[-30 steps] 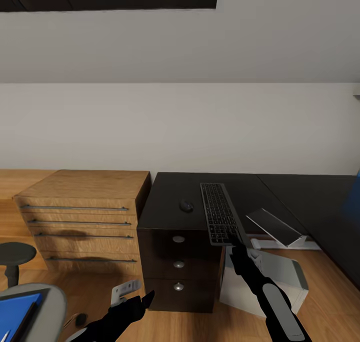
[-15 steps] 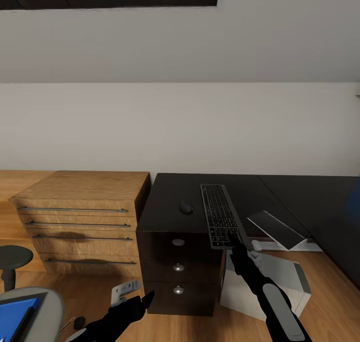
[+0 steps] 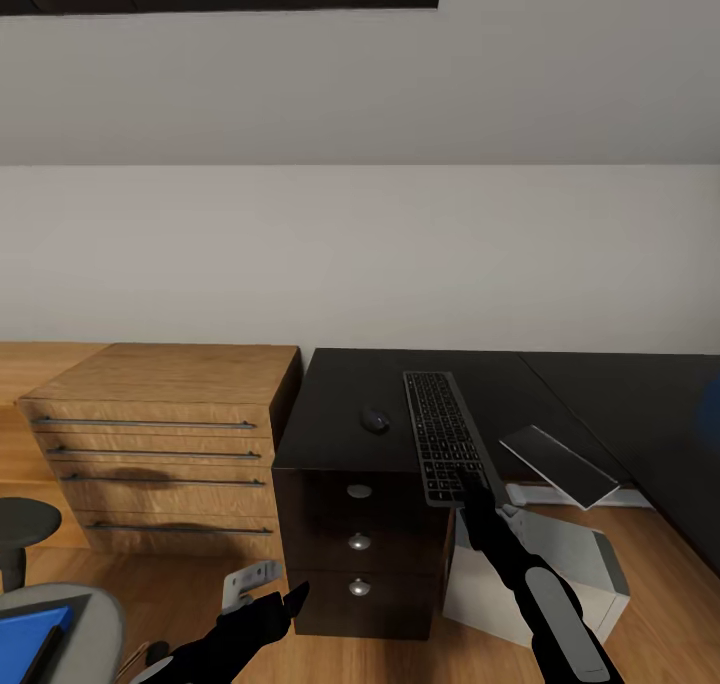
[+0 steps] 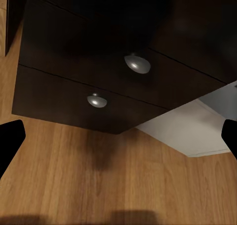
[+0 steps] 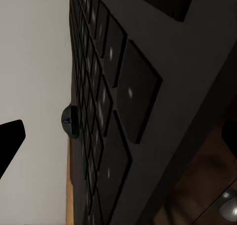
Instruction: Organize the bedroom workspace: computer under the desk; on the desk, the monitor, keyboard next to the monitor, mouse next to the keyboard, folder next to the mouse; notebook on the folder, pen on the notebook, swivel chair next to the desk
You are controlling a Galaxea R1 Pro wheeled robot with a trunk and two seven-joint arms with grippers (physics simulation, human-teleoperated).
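The slim keyboard [image 3: 443, 434] lies lengthwise on the black desk [image 3: 330, 394], its near end sticking out past the front edge. My right gripper [image 3: 468, 491] is at that near end, open, with its fingertips [image 5: 11, 141] wide on either side of the keyboard [image 5: 113, 101]. The black mouse [image 3: 376, 420] sits on the desk just left of the keyboard and appears small in the right wrist view [image 5: 69, 120]. My left gripper [image 3: 293, 598] hangs open and empty low in front of the drawer unit [image 4: 74, 52]. The light grey computer [image 3: 570, 564] stands under the desk. At the lower left, the blue folder [image 3: 28, 636] lies on the swivel chair [image 3: 95, 629].
A wooden dresser [image 3: 160, 434] with bar handles stands against the desk's left side. The swivel chair's round dark armrest [image 3: 18, 526] is at the far left. The tilted grey monitor is on the desk at its front edge, right of the keyboard. The desk turns a corner toward the right edge.
The whole view has shifted: chair, folder and armrest slid toward the lower left edge, the desk sits slightly lower. Both arms hold the same pose, and the right gripper stays at the keyboard's near end.
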